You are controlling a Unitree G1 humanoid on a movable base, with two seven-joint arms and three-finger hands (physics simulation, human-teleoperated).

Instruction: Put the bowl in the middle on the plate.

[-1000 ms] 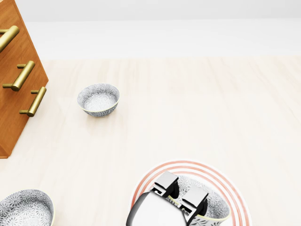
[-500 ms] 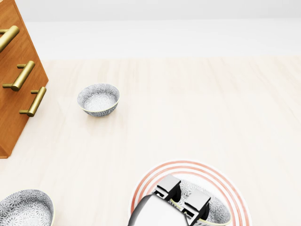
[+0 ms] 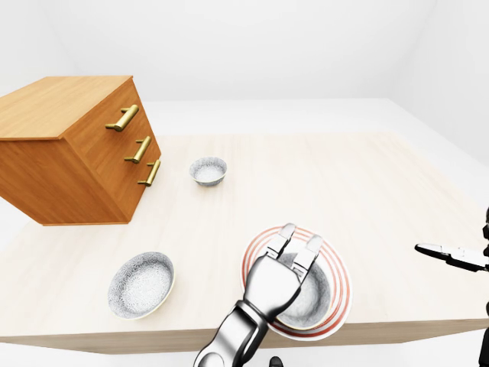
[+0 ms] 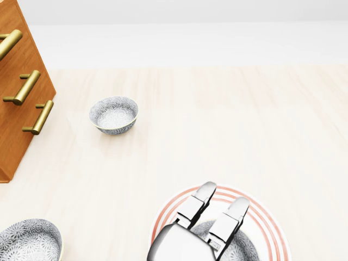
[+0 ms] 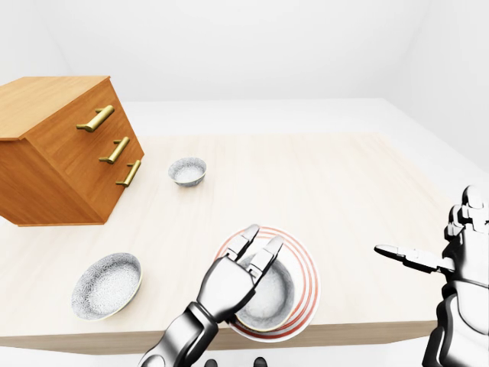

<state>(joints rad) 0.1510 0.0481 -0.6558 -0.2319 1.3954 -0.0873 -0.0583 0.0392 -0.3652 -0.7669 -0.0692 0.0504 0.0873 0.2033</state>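
The patterned grey bowl point(image 5: 269, 297) sits upright inside the white plate with red rings point(image 3: 341, 277), near the table's bottom edge. My left hand point(image 3: 299, 239) hovers over the bowl's left side. Its fingers point(image 4: 199, 199) stretch straight out across the bowl and plate, open and not gripping the rim. The palm hides part of the bowl point(image 4: 242, 250) in the head view. My right hand point(image 5: 406, 257) floats over the table's right part, fingers extended and empty.
A small patterned bowl point(image 3: 208, 170) stands toward the upper left, beside a wooden drawer chest point(image 3: 69, 145) with brass handles. A larger patterned bowl point(image 3: 140, 284) sits at the lower left. The table's edge point(image 3: 367, 329) runs just below the plate.
My left hand's fingers were curled over the bowl's rim and have now straightened, letting go. The bowl has sunk slightly lower on the plate. The camera has not moved.
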